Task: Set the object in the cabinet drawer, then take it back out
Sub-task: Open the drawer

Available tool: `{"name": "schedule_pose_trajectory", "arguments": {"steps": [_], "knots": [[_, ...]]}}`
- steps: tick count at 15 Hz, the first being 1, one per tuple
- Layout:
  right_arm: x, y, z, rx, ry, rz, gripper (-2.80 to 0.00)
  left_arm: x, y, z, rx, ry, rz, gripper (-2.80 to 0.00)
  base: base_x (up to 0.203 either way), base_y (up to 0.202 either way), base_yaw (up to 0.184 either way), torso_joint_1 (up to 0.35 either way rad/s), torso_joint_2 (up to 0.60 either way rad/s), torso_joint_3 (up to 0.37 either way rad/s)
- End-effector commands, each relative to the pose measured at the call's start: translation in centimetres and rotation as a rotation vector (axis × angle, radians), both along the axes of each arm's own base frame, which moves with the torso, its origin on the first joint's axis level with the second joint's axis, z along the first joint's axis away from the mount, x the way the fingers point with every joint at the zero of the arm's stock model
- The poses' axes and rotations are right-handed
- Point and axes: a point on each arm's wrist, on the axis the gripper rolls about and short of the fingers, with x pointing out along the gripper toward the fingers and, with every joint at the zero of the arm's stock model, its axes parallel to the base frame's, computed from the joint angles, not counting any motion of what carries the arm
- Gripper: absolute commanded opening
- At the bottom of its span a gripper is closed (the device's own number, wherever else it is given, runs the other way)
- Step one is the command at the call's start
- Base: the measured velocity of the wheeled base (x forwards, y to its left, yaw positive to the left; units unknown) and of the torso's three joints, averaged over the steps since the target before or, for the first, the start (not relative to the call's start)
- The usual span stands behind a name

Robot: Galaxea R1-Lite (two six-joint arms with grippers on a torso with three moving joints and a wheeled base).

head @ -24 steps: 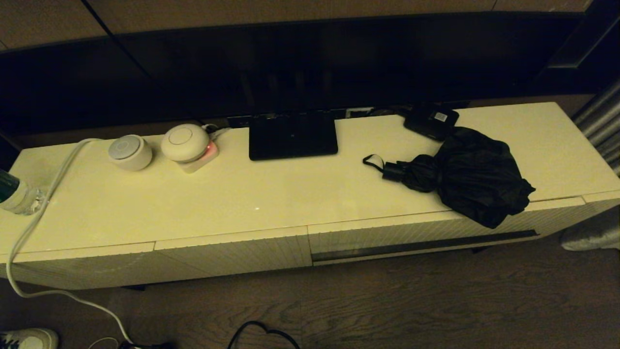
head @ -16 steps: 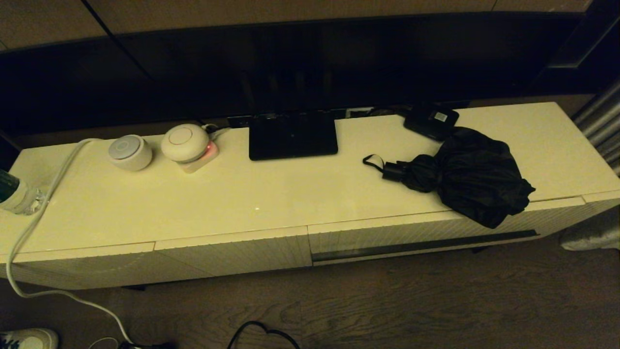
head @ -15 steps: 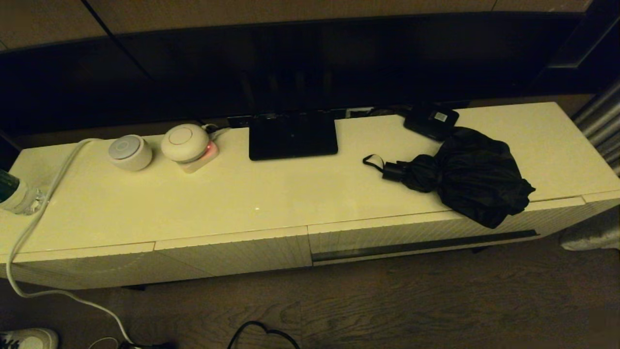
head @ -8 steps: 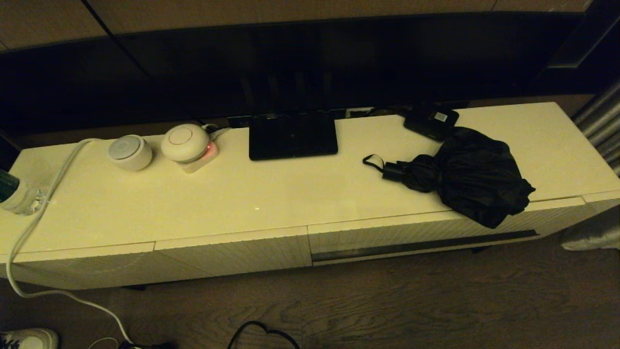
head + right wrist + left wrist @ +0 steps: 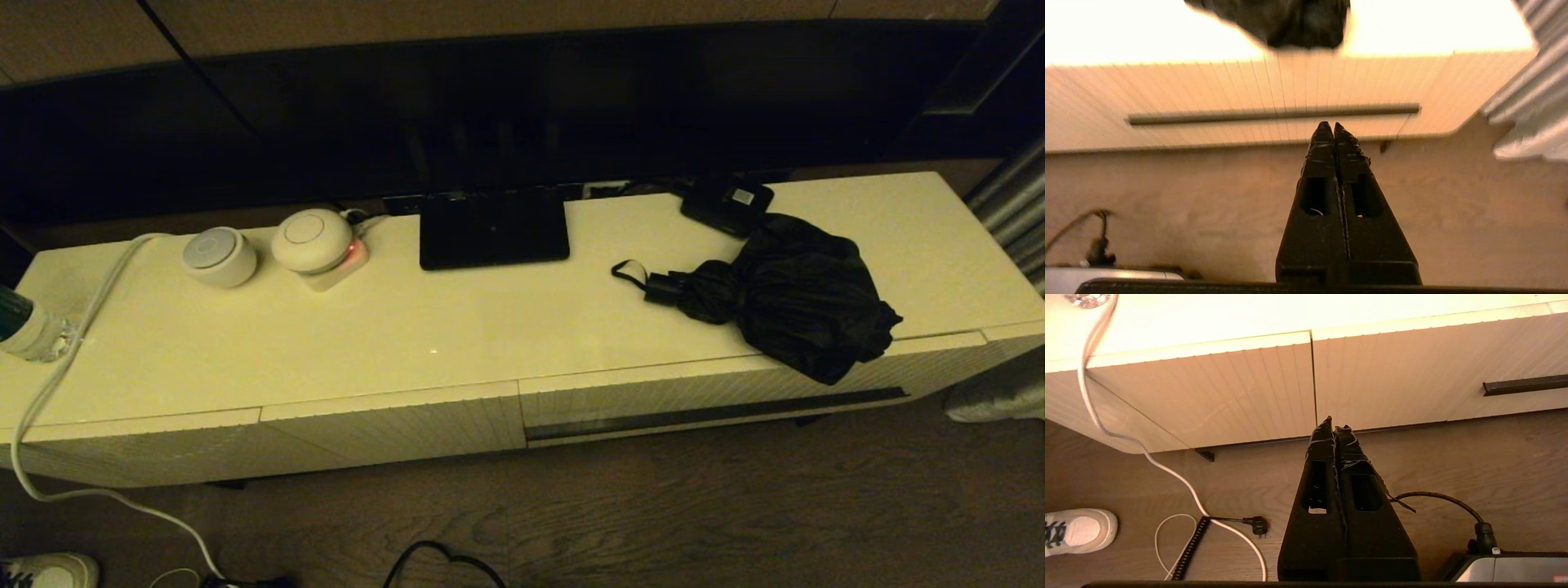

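Note:
The black folding umbrella (image 5: 784, 298) lies on the cream cabinet top (image 5: 457, 327) at the right, its handle and wrist loop pointing left and its baggy fabric overhanging the front edge. Under it the wide ribbed drawer (image 5: 702, 392) with the long dark groove is closed. Neither arm shows in the head view. My right gripper (image 5: 1334, 125) is shut and empty, low in front of the drawer (image 5: 1274, 94), just below its groove, with the umbrella fabric (image 5: 1286, 20) above. My left gripper (image 5: 1334, 424) is shut and empty before the ribbed fronts (image 5: 1241, 396) further left.
A small flat black box with a white label (image 5: 727, 204) sits behind the umbrella. A black monitor foot (image 5: 493, 229), two round white devices (image 5: 269, 245) and a bottle (image 5: 20, 327) stand on the top. A white cable (image 5: 65, 343) trails to the wooden floor, and a shoe (image 5: 45, 572) is at lower left.

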Motion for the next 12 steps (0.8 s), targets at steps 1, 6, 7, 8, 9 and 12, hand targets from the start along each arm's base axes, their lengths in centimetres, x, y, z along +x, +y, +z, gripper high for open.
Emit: {"name": "schedule_pose_trajectory", "arguments": {"steps": [1, 6, 7, 8, 9, 12], "knots": [[0.9, 0.0, 3.5, 0.001, 0.029, -0.001, -2.80, 0.0, 0.0, -0.1, 0.000, 0.004, 0.001, -2.80, 0.000, 0.000, 0.000, 0.000, 0.00, 0.000], [6.6, 0.0, 10.3, 0.005, 0.167, -0.019, -2.80, 0.0, 0.0, -0.1, 0.000, 0.004, 0.001, -2.80, 0.000, 0.000, 0.000, 0.000, 0.00, 0.000], [8.1, 0.0, 10.8, 0.006, 0.208, -0.022, -2.80, 0.0, 0.0, -0.1, 0.000, 0.004, 0.001, -2.80, 0.000, 0.000, 0.000, 0.000, 0.00, 0.000], [9.6, 0.0, 11.2, 0.008, 0.248, -0.026, -2.80, 0.0, 0.0, -0.1, 0.000, 0.004, 0.001, -2.80, 0.000, 0.000, 0.000, 0.000, 0.00, 0.000], [10.9, -0.1, 11.6, 0.009, 0.280, -0.028, -2.80, 0.0, 0.0, -0.1, 0.000, 0.004, 0.001, -2.80, 0.000, 0.000, 0.000, 0.000, 0.00, 0.000], [14.7, -0.1, 12.5, 0.008, 0.358, -0.032, -2.80, 0.0, 0.0, -0.1, 0.000, 0.004, 0.001, -2.80, 0.000, 0.000, 0.000, 0.000, 0.00, 0.000]]}}
